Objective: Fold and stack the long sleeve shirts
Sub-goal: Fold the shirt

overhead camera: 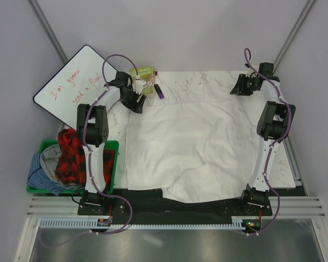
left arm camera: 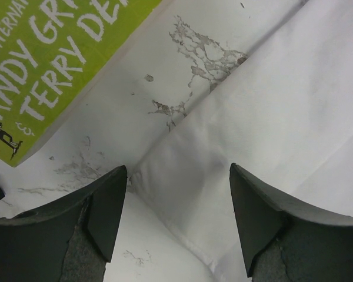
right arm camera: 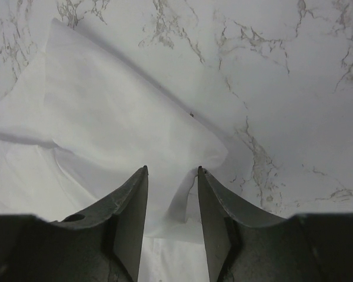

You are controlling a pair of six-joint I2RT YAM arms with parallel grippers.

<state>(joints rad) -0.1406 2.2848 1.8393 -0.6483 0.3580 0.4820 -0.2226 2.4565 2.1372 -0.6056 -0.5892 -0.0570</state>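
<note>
White shirt (overhead camera: 191, 142) lies spread on the surface (overhead camera: 208, 79), its far-left corner near the book (overhead camera: 145, 76). Left hand (left arm camera: 176, 176): jaws wide apart, straddling the shirt's edge, holding nothing. Right hand (right arm camera: 172, 170): jaws about half closed with a thin corner of cloth between them; cannot tell whether it is pinched. Judged step: grasp both far corners for a fold toward the near edge. To do it well, get one left finger under the hem, close on cloth only, stay clear of the book, and lift both hands level so the fold runs straight.
</note>
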